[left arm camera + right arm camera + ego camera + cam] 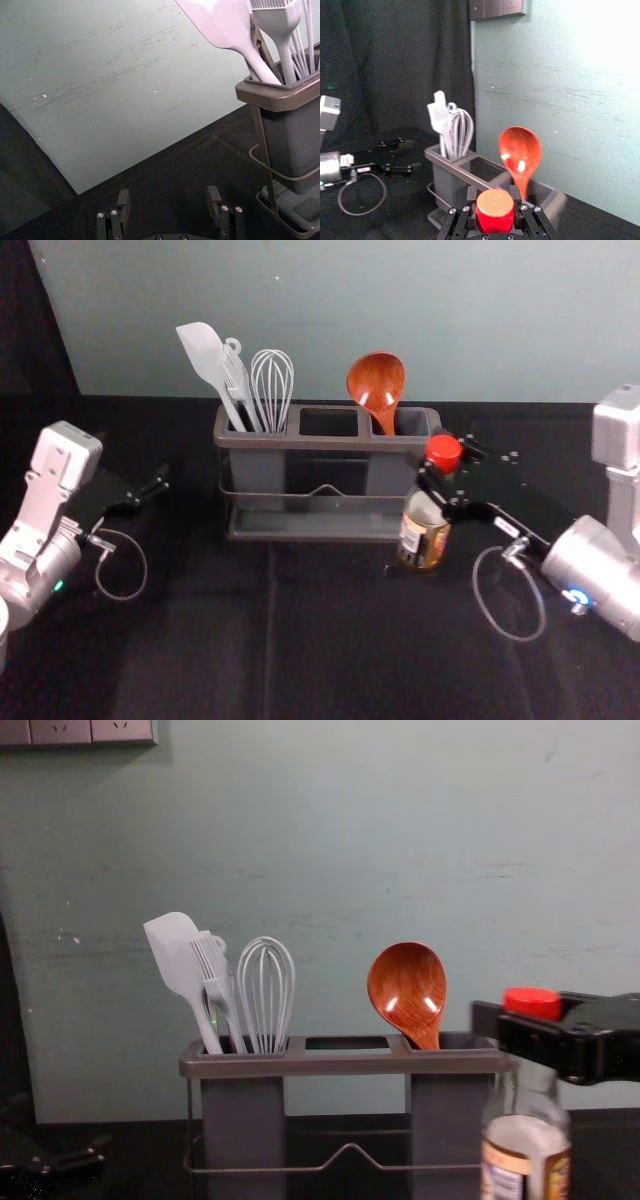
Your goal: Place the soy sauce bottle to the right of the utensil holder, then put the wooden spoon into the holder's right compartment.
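Note:
My right gripper [442, 478] is shut on the soy sauce bottle [424, 532] just below its red cap, holding it upright in front of the utensil holder's [330, 442] right end. Whether its base touches the table, I cannot tell. In the right wrist view the red cap [495, 210] sits between the fingers of the right gripper [495, 216]. The wooden spoon [377, 383] stands bowl-up in the holder's right compartment; the chest view shows the spoon [408, 988] there too. My left gripper [158, 486] is left of the holder, and in its wrist view the left gripper [168, 205] is open and empty.
A white spatula [178, 960], a brush [215, 975] and a whisk [266, 990] stand in the holder's left compartment. Behind the holder rises a pale green wall [330, 320]. Dark cloth [200, 640] covers the table.

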